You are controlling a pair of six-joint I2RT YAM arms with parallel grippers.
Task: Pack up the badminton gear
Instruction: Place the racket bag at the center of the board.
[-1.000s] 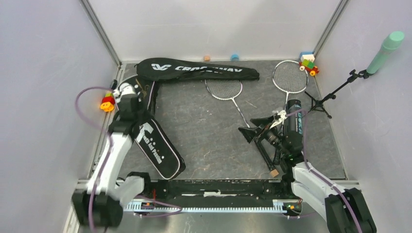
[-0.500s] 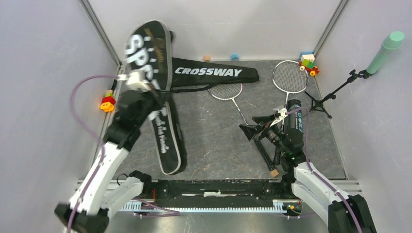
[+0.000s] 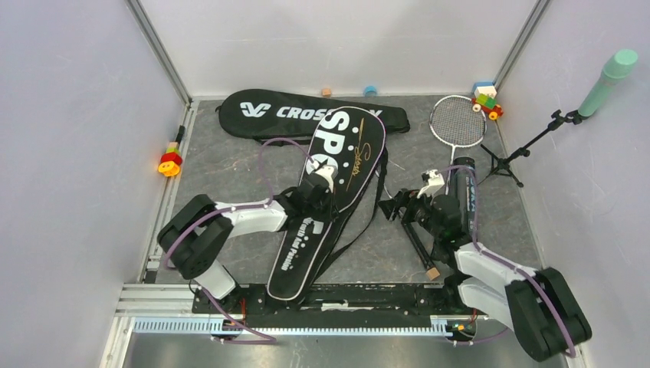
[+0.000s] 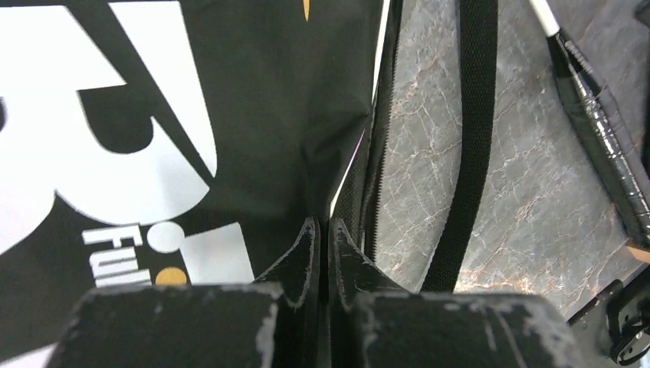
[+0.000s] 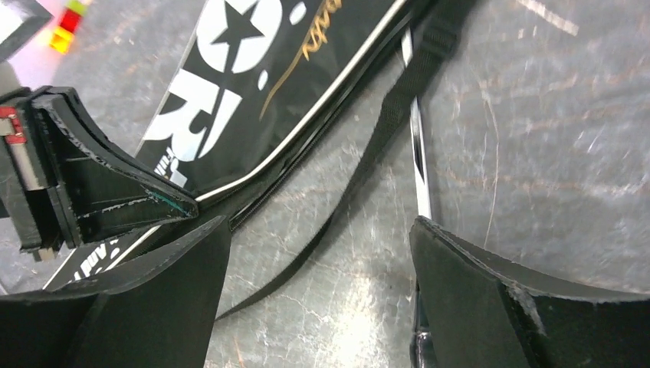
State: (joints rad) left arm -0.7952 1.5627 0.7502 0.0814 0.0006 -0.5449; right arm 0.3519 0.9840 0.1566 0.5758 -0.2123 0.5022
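The far racket bag (image 3: 260,111) reads "CROS" — the rest is covered. The nearer racket bag (image 3: 349,153) shows "SP" — large white letters.

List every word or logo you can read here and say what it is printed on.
"CROS…Y", white, on the far long black racket bag; middle letters covered.
"SPO", large white, on the nearer black racket bag; rest hidden.
Small white line on that bag: "…th And Passion"; gold script: too blurred to read.
Blue lettering on the black tube: too small to read.
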